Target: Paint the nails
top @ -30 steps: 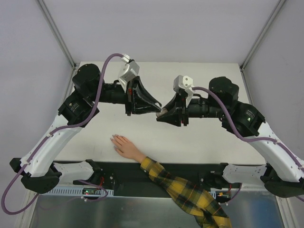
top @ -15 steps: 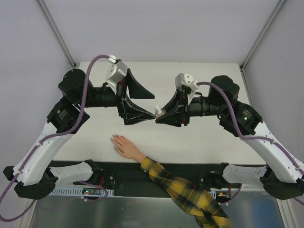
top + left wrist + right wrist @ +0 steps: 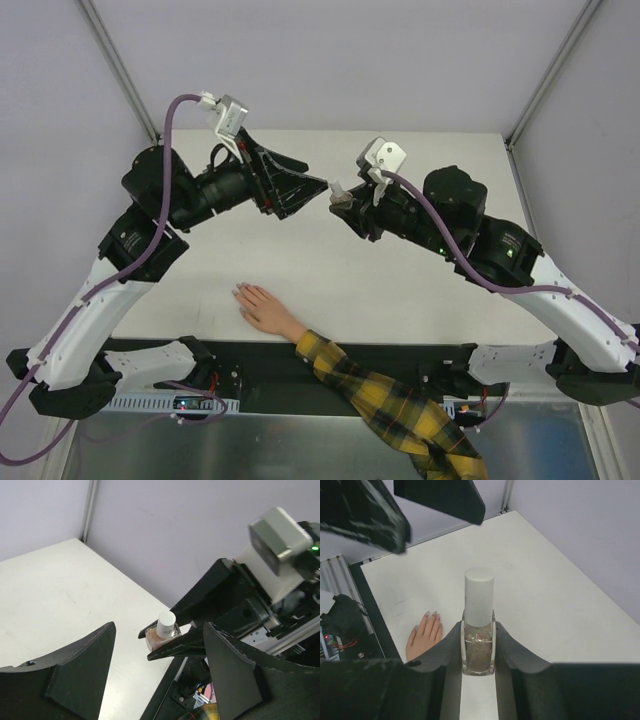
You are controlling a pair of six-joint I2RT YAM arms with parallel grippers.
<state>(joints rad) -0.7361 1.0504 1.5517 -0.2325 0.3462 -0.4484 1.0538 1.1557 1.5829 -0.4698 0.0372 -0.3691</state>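
the nails (image 3: 240, 292) low on the table (image 3: 450, 300), right hand (image 3: 478, 642) around a polish bottle (image 3: 479, 597), left hand (image 3: 315, 180) wide

white links (image 3: 95, 300), black joints (image 3: 160, 185), purple cables (image 3: 166, 122), silver camera blocks (image 3: 232, 112) and black wedge-shaped tool fingers (image 3: 65, 675)

From above we see the white cap of the bottle (image 3: 337, 188) and the top of its glass; the rest is hidden inside the right gripper (image 3: 342, 199). In the right wrist view that gripper's fingers (image 3: 449, 652) cover the bottle's sides, and its dark body cuts off the mannequin hand (image 3: 423, 636) at the wrist. The nails (image 3: 240, 292) are too small for us to tell whether any paint lies on them. The sleeve (image 3: 400, 410) runs off the bottom edge. The left gripper (image 3: 159, 625) has both fingers cut by its own picture's lower edge.
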